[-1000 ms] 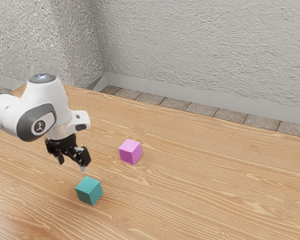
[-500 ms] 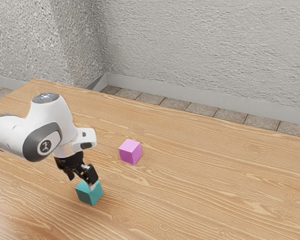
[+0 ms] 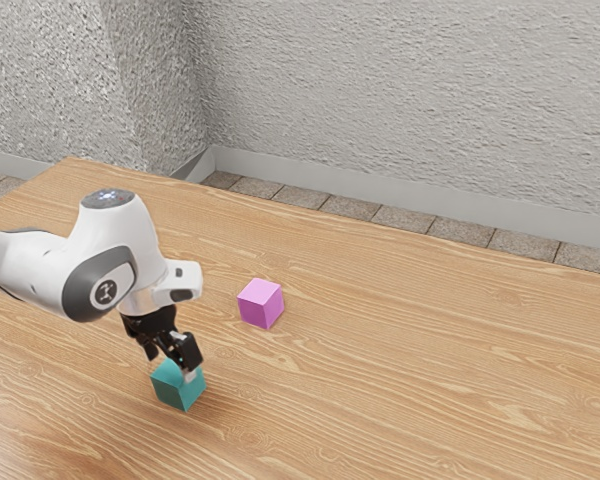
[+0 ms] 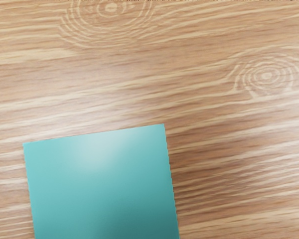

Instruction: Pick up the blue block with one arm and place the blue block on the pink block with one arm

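The blue block (image 3: 174, 389), teal in colour, rests on the wooden table (image 3: 400, 360) near its front edge. My gripper (image 3: 178, 370) is down over the block's top, open, with its fingers straddling the block. One fingertip (image 3: 191, 374) shows against the block's side toward the exterior view's right. In the wrist view the blue block (image 4: 102, 184) lies flat on the wood just under my hand. The pink block (image 3: 260, 303) stands apart on the table, farther back and toward the exterior view's right of the blue one.
Bare wooden tabletop (image 4: 189, 74) surrounds both blocks. A rough grey wall (image 3: 410, 90) and a strip of tiled floor (image 3: 460, 230) lie behind the table's far edge.
My hand has come down from above the blue block and toward the exterior view's right, until its fingers sit around the block's top. Neither block has moved.
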`<state>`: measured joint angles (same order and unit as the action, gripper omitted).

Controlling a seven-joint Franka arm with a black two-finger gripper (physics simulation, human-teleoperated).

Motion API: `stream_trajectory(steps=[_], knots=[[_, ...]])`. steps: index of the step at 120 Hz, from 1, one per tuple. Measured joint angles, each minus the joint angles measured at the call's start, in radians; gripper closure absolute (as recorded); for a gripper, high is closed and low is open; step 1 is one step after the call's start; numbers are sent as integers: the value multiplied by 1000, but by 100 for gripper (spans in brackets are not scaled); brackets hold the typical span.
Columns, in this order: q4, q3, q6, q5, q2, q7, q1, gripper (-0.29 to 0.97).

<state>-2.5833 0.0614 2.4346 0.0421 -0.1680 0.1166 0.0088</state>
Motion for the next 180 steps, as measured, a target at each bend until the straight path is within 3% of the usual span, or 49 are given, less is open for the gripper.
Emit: stream_trajectory(steps=[70, 106, 180], knots=[[4, -22, 83, -1, 64, 80, 2, 0], [4, -23, 117, 58, 104, 108, 2, 0], [33, -67, 131, 79, 174, 136, -20, 0]])
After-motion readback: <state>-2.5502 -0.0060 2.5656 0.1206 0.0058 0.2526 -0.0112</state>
